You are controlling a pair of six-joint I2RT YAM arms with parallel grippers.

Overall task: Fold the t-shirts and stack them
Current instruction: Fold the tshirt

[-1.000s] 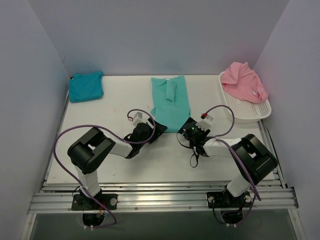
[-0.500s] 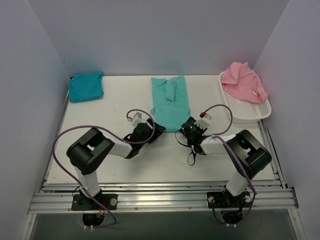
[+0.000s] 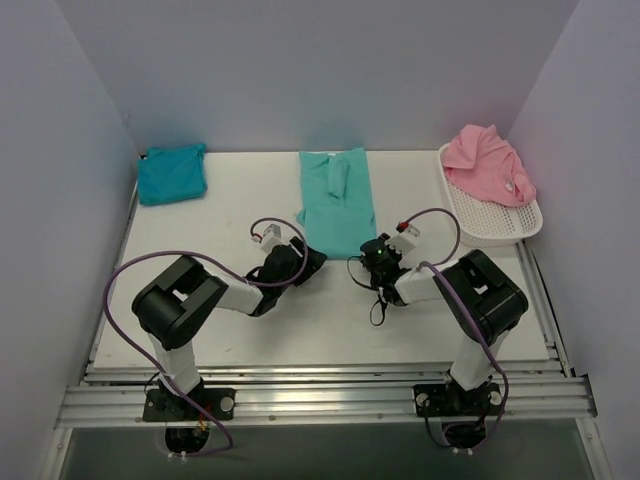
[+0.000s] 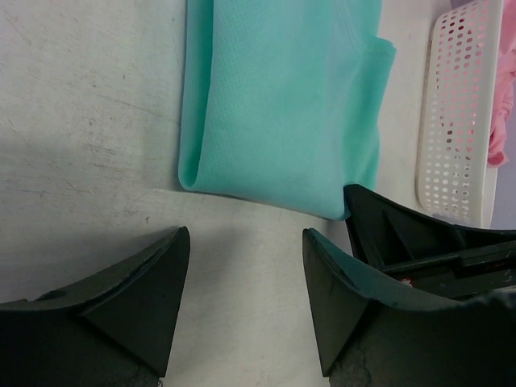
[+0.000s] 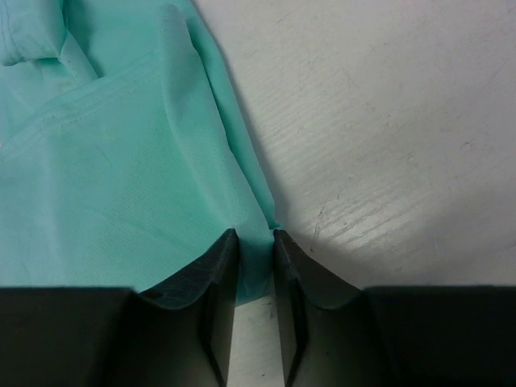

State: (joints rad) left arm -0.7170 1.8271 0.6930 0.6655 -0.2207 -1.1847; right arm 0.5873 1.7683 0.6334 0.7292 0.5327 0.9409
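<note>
The sea-green t-shirt (image 3: pixel 337 200) lies folded into a long strip at the table's middle back, its hem toward the arms. My right gripper (image 3: pixel 372 252) is at the near right corner of that hem. In the right wrist view the fingers (image 5: pixel 218 266) are pinched on the sea-green cloth (image 5: pixel 121 161), a fold of it between them at the gripper (image 5: pixel 254 242). My left gripper (image 3: pixel 312 255) stands open just short of the near left corner, with bare table between its fingers (image 4: pixel 246 242) and the shirt (image 4: pixel 282 105) ahead. A turquoise-blue t-shirt (image 3: pixel 172 173) lies folded at the back left. A pink t-shirt (image 3: pixel 488 162) is heaped in the basket.
The white mesh basket (image 3: pixel 500 228) stands at the table's right edge, also seen in the left wrist view (image 4: pixel 455 105). Walls close in the table on three sides. Purple cables loop over both arms.
The right jaws have closed onto the sea-green shirt's near right corner. The shirt has shifted a little to the left. The left jaws have narrowed slightly.
</note>
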